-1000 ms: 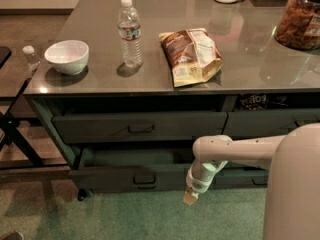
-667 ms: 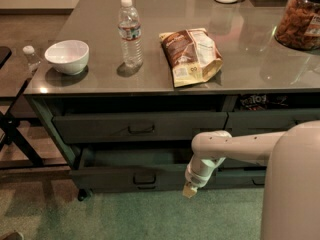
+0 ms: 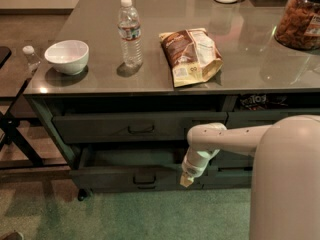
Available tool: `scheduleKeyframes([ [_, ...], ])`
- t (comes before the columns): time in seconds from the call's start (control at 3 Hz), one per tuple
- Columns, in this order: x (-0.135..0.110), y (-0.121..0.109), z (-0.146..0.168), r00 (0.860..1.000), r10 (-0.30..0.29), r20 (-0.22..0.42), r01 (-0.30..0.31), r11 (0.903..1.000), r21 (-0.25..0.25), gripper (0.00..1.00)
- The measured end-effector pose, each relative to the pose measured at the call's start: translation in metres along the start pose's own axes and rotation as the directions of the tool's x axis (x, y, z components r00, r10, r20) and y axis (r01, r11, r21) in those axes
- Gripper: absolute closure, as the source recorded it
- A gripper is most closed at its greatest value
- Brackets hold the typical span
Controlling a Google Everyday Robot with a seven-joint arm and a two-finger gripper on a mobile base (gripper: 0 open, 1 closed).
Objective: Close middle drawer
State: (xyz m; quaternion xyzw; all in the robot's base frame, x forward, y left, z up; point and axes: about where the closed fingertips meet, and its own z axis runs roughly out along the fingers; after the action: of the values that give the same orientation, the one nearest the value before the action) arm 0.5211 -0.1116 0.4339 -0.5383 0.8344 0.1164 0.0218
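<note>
Claw, state untellable, at open middle drawer front; bowl, bottle, snack bag on tabletop.

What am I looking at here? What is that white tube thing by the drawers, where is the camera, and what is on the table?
This is a single picture from one camera that looks down on the scene; I cannot tell where it is mounted. The smooth white shapes at the lower right belong to the robot: a wheeled machine with a single white arm. At the arm's tip is its gripper, the part that grasps things. It hangs low, right at the front of the wide dark grey-green drawer that stands open, to the right of that drawer's small loop handle. I see nothing carried in it. On the glossy grey tabletop stand a white bowl, a clear plastic water bottle, a brown-and-white snack bag and a large jar of brown snacks.
</note>
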Motion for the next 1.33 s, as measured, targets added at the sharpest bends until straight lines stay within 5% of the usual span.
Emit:
scheduleKeyframes([
  [0.33, -0.0097, -0.0125, 0.0052, 1.000, -0.007, -0.002, 0.007, 1.0000, 0.004, 1.00],
  [1.33, -0.0103, -0.0131, 0.0053, 1.000, -0.007, -0.001, 0.007, 1.0000, 0.004, 0.36],
])
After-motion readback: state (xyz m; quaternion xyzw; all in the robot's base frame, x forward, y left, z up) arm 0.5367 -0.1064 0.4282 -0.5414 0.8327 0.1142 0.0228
